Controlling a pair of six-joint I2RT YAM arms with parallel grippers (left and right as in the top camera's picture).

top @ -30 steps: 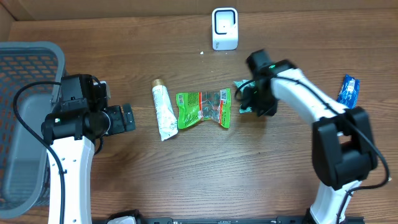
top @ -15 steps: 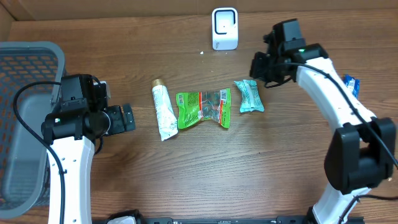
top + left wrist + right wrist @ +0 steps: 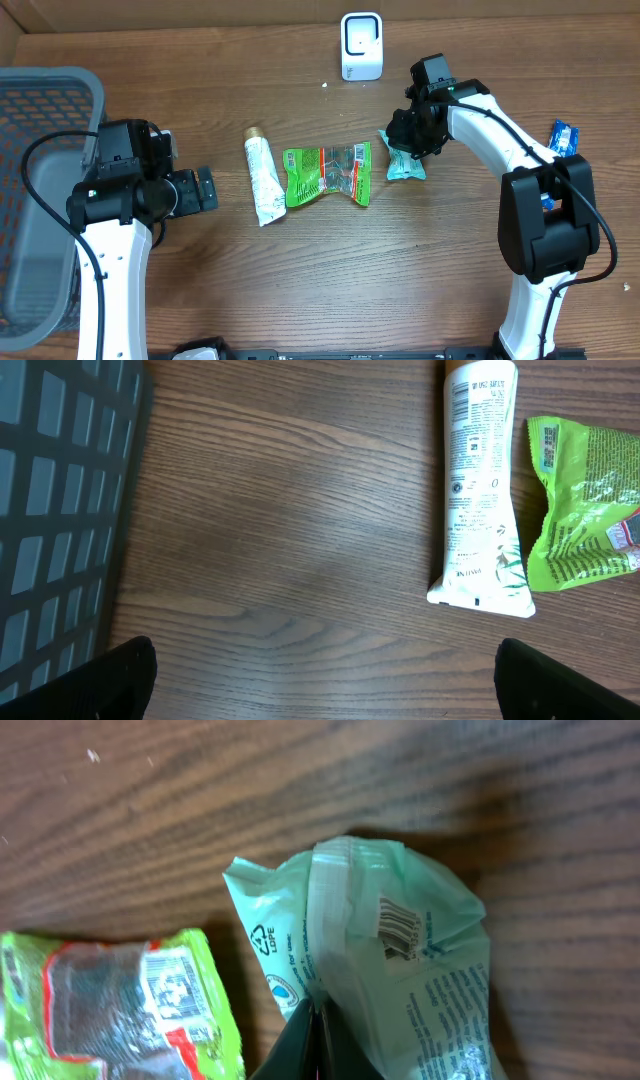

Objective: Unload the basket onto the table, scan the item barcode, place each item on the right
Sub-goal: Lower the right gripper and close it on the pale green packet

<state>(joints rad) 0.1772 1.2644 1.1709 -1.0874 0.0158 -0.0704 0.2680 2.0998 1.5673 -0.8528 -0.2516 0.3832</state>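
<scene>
Along the near side of the table (image 3: 330,300) bare wood lies open; a basket (image 3: 40,120) fills the left edge, and the scanner (image 3: 361,45) stands at the far edge. The packet (image 3: 406,167) lies just right of the bag (image 3: 325,175), barcode (image 3: 398,928) up, under the right gripper (image 3: 318,1038), whose fingers are pressed together on its seam. The left gripper (image 3: 204,188) gapes wide, left of the tube (image 3: 262,180).

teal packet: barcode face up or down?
Up. The right wrist view shows the barcode printed on the teal packet, facing the camera. Overhead, it is too small to tell.
</scene>
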